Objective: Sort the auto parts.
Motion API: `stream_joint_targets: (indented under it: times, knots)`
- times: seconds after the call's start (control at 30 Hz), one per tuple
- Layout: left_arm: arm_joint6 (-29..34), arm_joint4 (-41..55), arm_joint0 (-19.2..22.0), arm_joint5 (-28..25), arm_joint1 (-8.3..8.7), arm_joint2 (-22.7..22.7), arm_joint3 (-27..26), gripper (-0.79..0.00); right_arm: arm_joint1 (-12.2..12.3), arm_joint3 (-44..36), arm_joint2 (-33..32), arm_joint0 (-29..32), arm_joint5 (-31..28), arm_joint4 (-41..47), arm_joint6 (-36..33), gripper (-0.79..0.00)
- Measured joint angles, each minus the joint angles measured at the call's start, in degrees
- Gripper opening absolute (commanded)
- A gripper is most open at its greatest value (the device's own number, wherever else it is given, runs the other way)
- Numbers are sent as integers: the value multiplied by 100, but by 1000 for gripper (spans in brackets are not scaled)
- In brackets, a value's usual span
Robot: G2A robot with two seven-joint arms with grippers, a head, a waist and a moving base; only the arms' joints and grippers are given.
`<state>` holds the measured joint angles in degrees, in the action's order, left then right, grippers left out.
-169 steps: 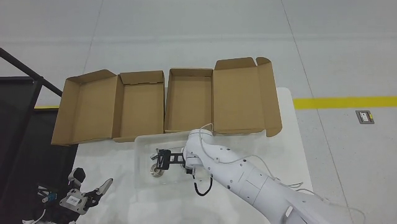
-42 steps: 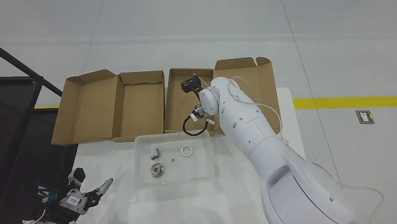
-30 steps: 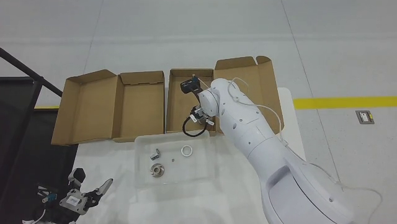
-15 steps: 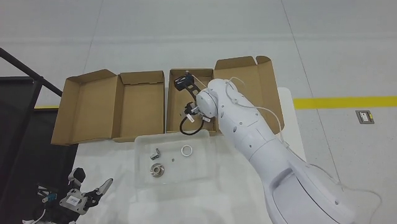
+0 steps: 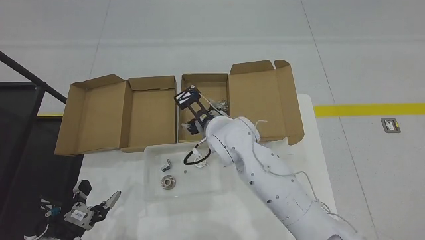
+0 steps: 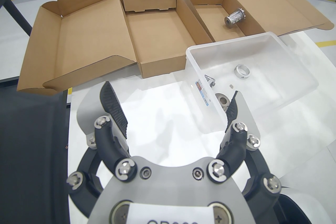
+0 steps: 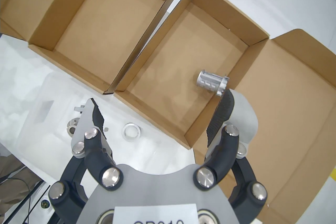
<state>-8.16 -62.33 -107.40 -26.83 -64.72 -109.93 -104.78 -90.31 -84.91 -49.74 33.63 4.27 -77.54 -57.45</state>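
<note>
A ribbed metal cylinder (image 7: 212, 82) (image 6: 234, 18) lies on its side in the right cardboard box (image 7: 168, 62) (image 5: 212, 84). My right gripper (image 7: 160, 99) (image 5: 186, 98) hangs open and empty above the front part of the right box. The left cardboard box (image 7: 105, 7) (image 5: 151, 117) holds nothing. A clear plastic bin (image 5: 153, 150) (image 6: 265, 37) in front of the boxes holds a metal ring (image 7: 132, 132) (image 6: 242, 70), a flanged disc (image 5: 167, 182) (image 6: 222, 99) and a small bracket (image 5: 165, 165) (image 6: 210, 79). My left gripper (image 6: 170, 91) (image 5: 99, 192) is open and empty at the table's near left corner.
Both boxes have their lids folded flat outward, one to the far left (image 5: 89, 117) and one to the right (image 5: 262, 104). A black frame (image 5: 26, 80) stands left of the table. White tabletop lies bare right of the bin (image 5: 279, 167).
The right gripper was down in the bin 5.6 s ago, then stood over the right box. In the last second it moved a little left and toward the box's front. The left arm has kept still.
</note>
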Motion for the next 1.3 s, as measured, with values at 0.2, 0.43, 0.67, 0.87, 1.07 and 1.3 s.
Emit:
stream_joint_targets:
  times: [0.2, 0.43, 0.67, 0.87, 1.07, 1.3]
  knots:
    - [0, 0, 0, 0, 0, 0, 0, 0, 267, -2061, -419, 1482, -398, -849, -249, 0]
    - [0, 0, 0, 0, 0, 0, 0, 0, 262, -2019, -412, 1441, -388, -832, -244, 0]
    - [220, 29, 69, 115, -8, 74, -14, 0, 176, -1043, -27, 975, -1072, -904, -262, 0]
    - [597, 411, 98, -162, 12, -74, 3, 0, -105, 215, 734, 157, -1542, -663, -456, 0]
    - [1064, 876, 156, -433, 41, -229, 61, 0, -394, 1244, 1239, -514, -1981, -210, -729, 0]
    - [1082, 877, 160, -431, 43, -233, 57, 0, -390, 1232, 1232, -506, -1967, -220, -716, 0]
